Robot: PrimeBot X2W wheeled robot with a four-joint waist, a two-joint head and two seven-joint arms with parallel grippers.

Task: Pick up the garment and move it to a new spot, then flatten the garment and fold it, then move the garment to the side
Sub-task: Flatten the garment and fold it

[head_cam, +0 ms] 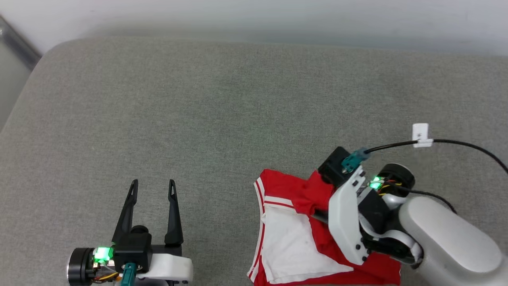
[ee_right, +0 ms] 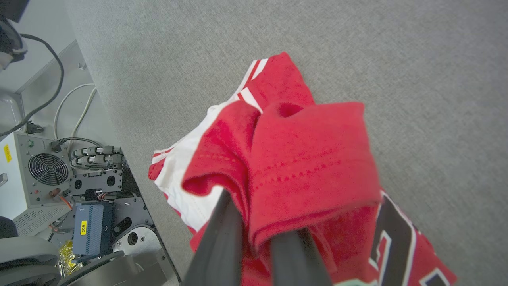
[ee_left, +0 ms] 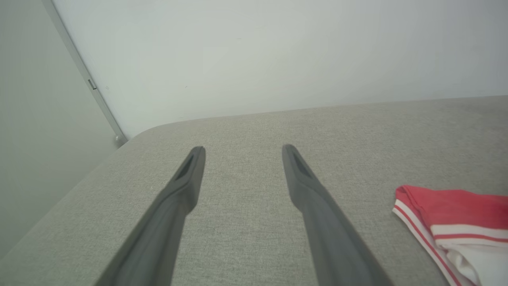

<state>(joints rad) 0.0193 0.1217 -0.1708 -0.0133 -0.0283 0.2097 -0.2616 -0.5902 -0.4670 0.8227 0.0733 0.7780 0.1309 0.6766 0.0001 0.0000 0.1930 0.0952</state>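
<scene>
Within the right pincer (ee_right: pixel 256 238), clamped on it, the garment (ee_right: pixel 309 159) bunches (left pincer (head_cam: pixel 153 183) gapes, well apart).

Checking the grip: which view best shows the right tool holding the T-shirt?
Right wrist view: the right tool pinches a raised red fold of the T-shirt. In the head view the wrist covers the pinch; the left wrist view catches one striped corner.

Heads up: your right gripper (ee_right: pixel 256 228) has its fingertips buried under a fold of the shirt (ee_right: pixel 313 159), whose bottom edge runs off the head view.
</scene>
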